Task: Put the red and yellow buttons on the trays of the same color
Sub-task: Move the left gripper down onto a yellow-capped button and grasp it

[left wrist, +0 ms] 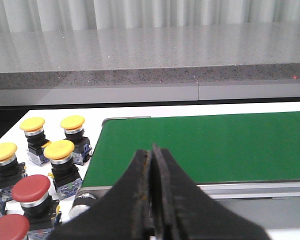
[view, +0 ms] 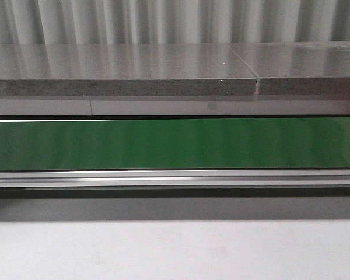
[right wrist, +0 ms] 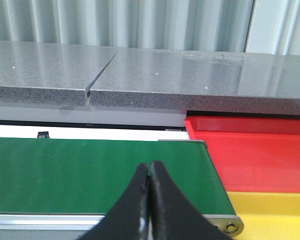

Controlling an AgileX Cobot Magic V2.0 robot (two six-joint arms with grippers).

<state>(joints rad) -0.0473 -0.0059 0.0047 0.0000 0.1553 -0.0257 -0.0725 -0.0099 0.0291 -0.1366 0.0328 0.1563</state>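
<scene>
A long green conveyor belt [view: 175, 143] runs crosswise in front of the robot, bare along the whole stretch that shows, with a grey stone ledge [view: 122, 73] behind it. At the belt's right end sit the red tray [right wrist: 250, 150] and, nearer the robot, the yellow tray [right wrist: 270, 212], edge to edge and just past the roller. At the belt's left end, on the white surface [left wrist: 15, 127], the buttons stand upright in a tight cluster: yellow buttons [left wrist: 59, 150] farther back, red buttons [left wrist: 31, 189] closer in, caps up.

So the buttons lie beside the left hand [left wrist: 151, 155], off toward the outer end of the belt and a little below it, while the trays lie beside the right hand [right wrist: 150, 172]. The left arm looks the natural one to pick. Both hands hover over the belt's near rail with fingers pressed together, holding nothing. The buttons crowd each other, so room for fingers between caps looks scant; the belt offers open room.
</scene>
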